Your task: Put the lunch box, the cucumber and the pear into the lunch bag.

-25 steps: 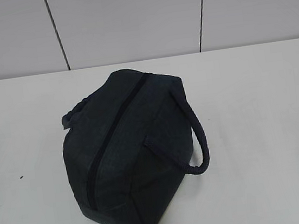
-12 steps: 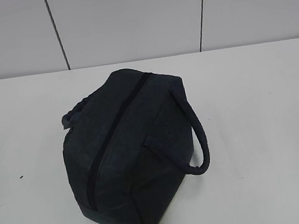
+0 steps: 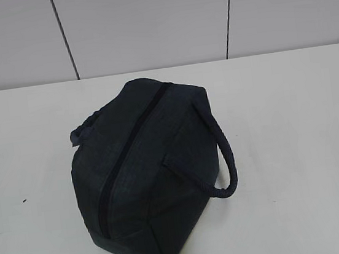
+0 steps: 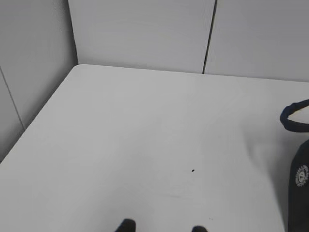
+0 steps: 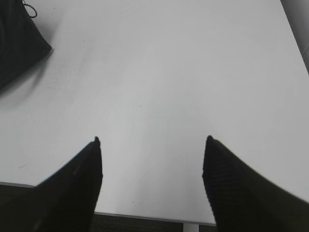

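- The lunch bag (image 3: 145, 179) sits alone near the middle of the white counter (image 3: 302, 148), resting on its base with the zipper (image 3: 129, 147) running diagonally along the top; the zipper looks drawn shut along its whole length.
- The lunch box, the cucumber and the pear appear in none of the views, so judging by that and the shut zipper they may already be inside, though this cannot be confirmed.
- The right end effector (image 5: 150, 140) hangs over bare counter with its two fingers spread wide apart and nothing between them; a corner of the bag shows at the upper left of the right wrist view.
- The left end effector (image 4: 161, 227) shows only as two dark tips at the bottom edge of the left wrist view, apart from each other with nothing visibly held, though the view is too cropped to be sure.
- If any step remains, it is likely pulling clear: both arms should keep well away from the rope handle (image 3: 223, 157) looping off the bag's right side, which could snag a finger.
- Apart from a few small dark specks, the counter around the bag carries nothing that blocks either arm.
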